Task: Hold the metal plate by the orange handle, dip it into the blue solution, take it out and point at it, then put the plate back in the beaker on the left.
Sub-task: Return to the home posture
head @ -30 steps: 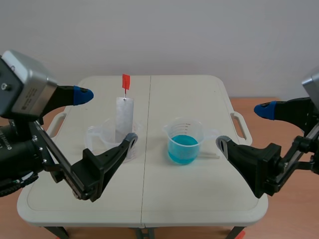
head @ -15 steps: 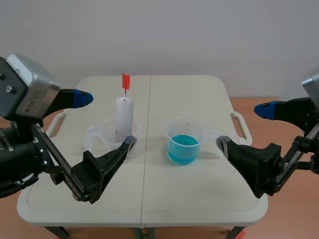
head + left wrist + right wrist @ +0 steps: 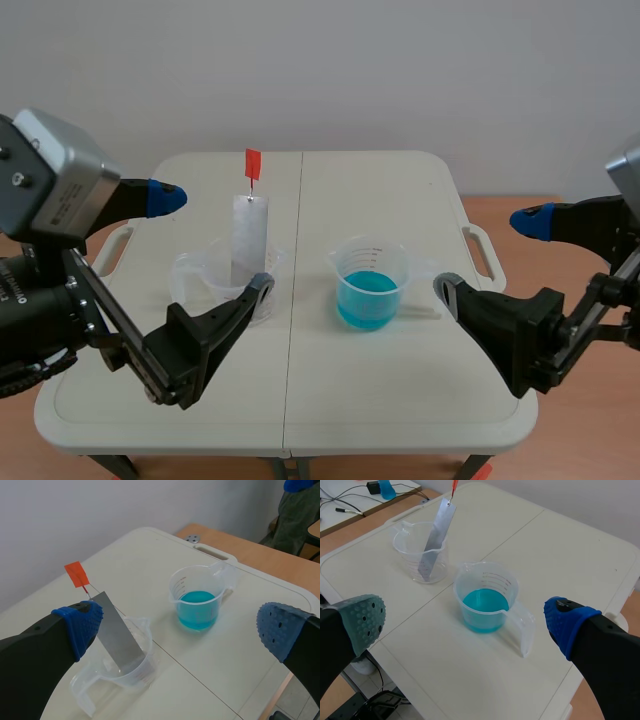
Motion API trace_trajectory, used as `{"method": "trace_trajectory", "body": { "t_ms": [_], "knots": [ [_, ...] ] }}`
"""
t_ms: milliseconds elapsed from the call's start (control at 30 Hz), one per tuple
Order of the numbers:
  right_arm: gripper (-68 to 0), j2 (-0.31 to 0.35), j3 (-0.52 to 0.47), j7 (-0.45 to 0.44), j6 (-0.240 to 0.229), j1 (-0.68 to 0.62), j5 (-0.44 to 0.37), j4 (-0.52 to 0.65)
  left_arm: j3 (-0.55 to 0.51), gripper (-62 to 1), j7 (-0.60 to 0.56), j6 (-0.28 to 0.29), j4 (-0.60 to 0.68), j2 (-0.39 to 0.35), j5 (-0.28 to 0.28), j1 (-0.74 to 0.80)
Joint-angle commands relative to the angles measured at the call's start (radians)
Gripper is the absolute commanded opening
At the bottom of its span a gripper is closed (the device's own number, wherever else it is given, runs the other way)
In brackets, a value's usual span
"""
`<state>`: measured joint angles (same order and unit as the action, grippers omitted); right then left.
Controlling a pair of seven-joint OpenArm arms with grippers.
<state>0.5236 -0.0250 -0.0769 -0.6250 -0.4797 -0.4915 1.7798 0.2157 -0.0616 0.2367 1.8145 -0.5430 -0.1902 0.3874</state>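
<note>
A grey metal plate [image 3: 249, 238] with a small orange handle [image 3: 252, 163] stands tilted in a clear empty beaker [image 3: 222, 283] left of the table's middle. A second clear beaker [image 3: 371, 283] holds blue solution. My left gripper [image 3: 214, 236] is open, near the plate's beaker, holding nothing. In the left wrist view the plate [image 3: 117, 638], its handle [image 3: 76, 573] and the blue beaker [image 3: 199, 605] lie ahead of the open left gripper [image 3: 175, 625]. My right gripper [image 3: 492, 252] is open right of the blue beaker. In the right wrist view the blue beaker [image 3: 485, 603] lies ahead of the right gripper [image 3: 465, 617], the plate [image 3: 435, 537] farther off.
The cream folding table [image 3: 330, 410] has a centre seam and moulded handles at both sides. A side desk with cables and a blue bottle [image 3: 385, 488] shows beyond the table in the right wrist view. A wooden desktop shows beside the table.
The left arm has shifted slightly downward from one second ago. The right arm, plate and beakers are as before.
</note>
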Motion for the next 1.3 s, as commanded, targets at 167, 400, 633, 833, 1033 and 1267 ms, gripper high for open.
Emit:
{"method": "trace_trajectory", "body": {
  "t_ms": [167,400,633,833,1033,1267],
  "knots": [
    [-1.2,-0.001,-0.011,-0.015,0.0,0.012,-0.018,0.015,-0.002,1.4,-0.016,-0.002,0.004,-0.001,-0.006,0.0],
    [-1.2,-0.001,-0.011,-0.015,0.0,0.012,-0.018,0.015,-0.002,1.4,0.013,-0.002,0.004,-0.001,-0.006,0.0],
    [-1.2,-0.001,-0.011,-0.015,0.0,0.012,-0.018,0.015,-0.002,1.4,0.029,-0.002,0.004,-0.001,-0.006,-0.003],
    [-1.2,-0.001,-0.011,-0.015,0.0,0.012,-0.018,0.015,-0.002,1.4,0.036,-0.002,0.004,-0.001,-0.006,-0.003],
    [-1.2,-0.001,-0.011,-0.015,0.0,0.012,-0.018,0.015,-0.002,1.4,0.036,-0.002,0.004,-0.001,-0.006,-0.003],
    [-1.2,-0.001,-0.011,-0.015,0.0,0.012,-0.018,0.015,-0.002,1.4,0.036,-0.002,0.004,-0.001,-0.006,-0.003]
  ]
}}
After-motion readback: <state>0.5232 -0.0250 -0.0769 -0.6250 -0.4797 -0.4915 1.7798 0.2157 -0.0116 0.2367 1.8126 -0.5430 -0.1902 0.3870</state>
